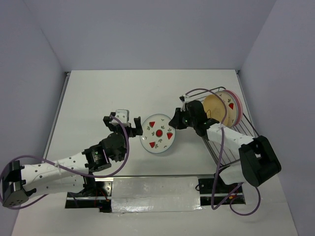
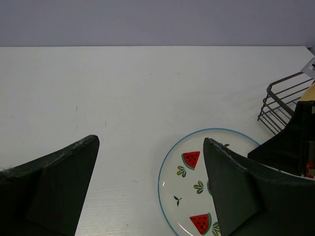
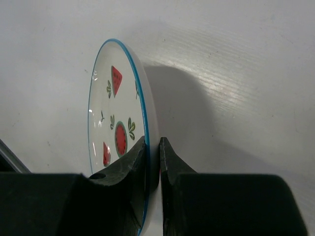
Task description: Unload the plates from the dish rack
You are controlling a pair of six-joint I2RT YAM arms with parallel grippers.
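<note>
A white plate with red watermelon marks (image 1: 158, 133) is held tilted over the middle of the table, and I cannot tell whether it touches the surface. My right gripper (image 1: 173, 122) is shut on its right rim. In the right wrist view the fingers (image 3: 133, 164) pinch the blue-edged rim of the plate (image 3: 103, 123). My left gripper (image 1: 129, 125) stands open just left of the plate, holding nothing. The left wrist view has the plate (image 2: 187, 182) partly under the right finger (image 2: 236, 191). The dish rack (image 1: 235, 137) holds a yellow-orange plate (image 1: 215, 109) and a pink plate (image 1: 238, 110) upright.
Between the yellow-orange and pink plates a white face with a red mark (image 1: 230, 104) shows. A corner of the wire rack (image 2: 280, 101) appears at the right of the left wrist view. Grey walls close in the table on three sides.
</note>
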